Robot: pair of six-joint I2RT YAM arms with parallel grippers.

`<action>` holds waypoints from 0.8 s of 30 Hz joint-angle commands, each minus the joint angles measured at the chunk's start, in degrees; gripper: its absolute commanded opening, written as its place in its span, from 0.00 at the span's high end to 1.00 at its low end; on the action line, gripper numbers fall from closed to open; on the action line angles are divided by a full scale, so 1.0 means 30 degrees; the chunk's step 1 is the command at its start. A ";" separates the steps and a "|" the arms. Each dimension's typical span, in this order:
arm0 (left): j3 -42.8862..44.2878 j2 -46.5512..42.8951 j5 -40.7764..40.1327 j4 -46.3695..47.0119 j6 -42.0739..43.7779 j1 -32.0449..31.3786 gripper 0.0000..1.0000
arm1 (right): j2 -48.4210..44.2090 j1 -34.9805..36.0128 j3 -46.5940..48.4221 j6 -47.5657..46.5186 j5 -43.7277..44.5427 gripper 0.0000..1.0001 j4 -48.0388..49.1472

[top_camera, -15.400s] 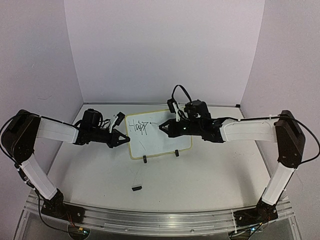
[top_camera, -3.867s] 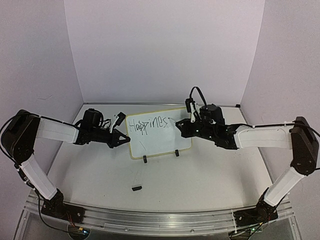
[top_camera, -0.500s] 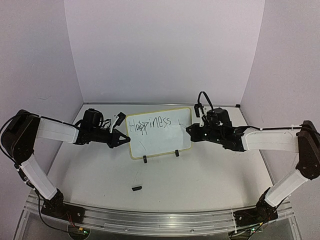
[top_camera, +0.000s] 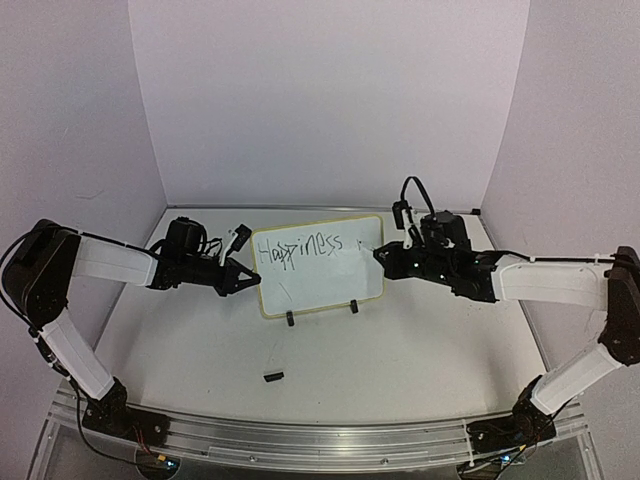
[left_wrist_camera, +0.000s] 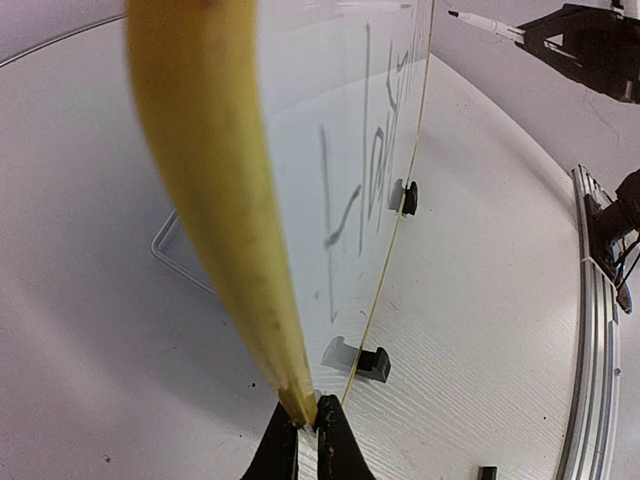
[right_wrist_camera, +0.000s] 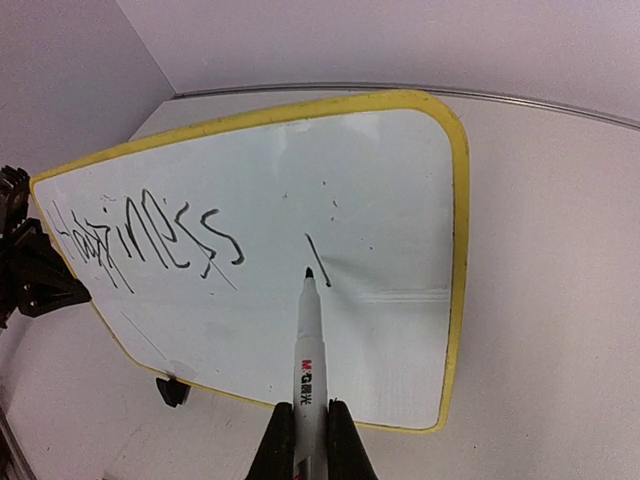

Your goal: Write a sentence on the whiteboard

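Both end effectors are closed on a load. The right end effector (right_wrist_camera: pixel 309 442) is clamped on the barrel of the marker (right_wrist_camera: pixel 308 345), nib pointing forward at the whiteboard (top_camera: pixel 320 285). This keeps the nib in the wrist camera's sight. The left end effector (left_wrist_camera: pixel 308 440) is pinched on the board's yellow rim (left_wrist_camera: pixel 210 180) at its left edge. My reading is that this braces the board so it does not slide or tip back under nib pressure. The board stands near upright at mid-bench, facing the arms, on its clip feet, one at left (top_camera: pixel 290 319) and one at right (top_camera: pixel 352 306). The sentence (top_camera: pixel 300 249) so far reads "Happiness" on the top line, with one short stroke (right_wrist_camera: pixel 318 260) begun to its right. The nib sits just beside that stroke. Whether it touches the surface, I cannot tell. Judged: task partway, and the lower area of the board is bare but for a thin stray line at lower left.

Count: two arms, two end effectors, one whiteboard, two clip feet, one marker, one finished word, one loose stroke beside it, one thin stray line. One small black piece (top_camera: pixel 272 376) lies on the bench (top_camera: pixel 420 350) in front of the board, well apart from it. It may be the marker's cap, but it is too small to confirm.
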 commanded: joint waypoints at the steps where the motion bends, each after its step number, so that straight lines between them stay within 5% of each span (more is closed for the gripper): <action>1: 0.0521 0.0014 -0.1813 -0.0652 0.0560 0.0062 1.00 | -0.0549 -0.0057 0.0934 -0.0456 -0.0202 1.00 0.0199; 24: 0.0591 0.0147 -0.1905 -0.0796 0.0656 0.0058 1.00 | 0.0698 -0.0056 0.1841 -0.1034 0.0973 1.00 0.0608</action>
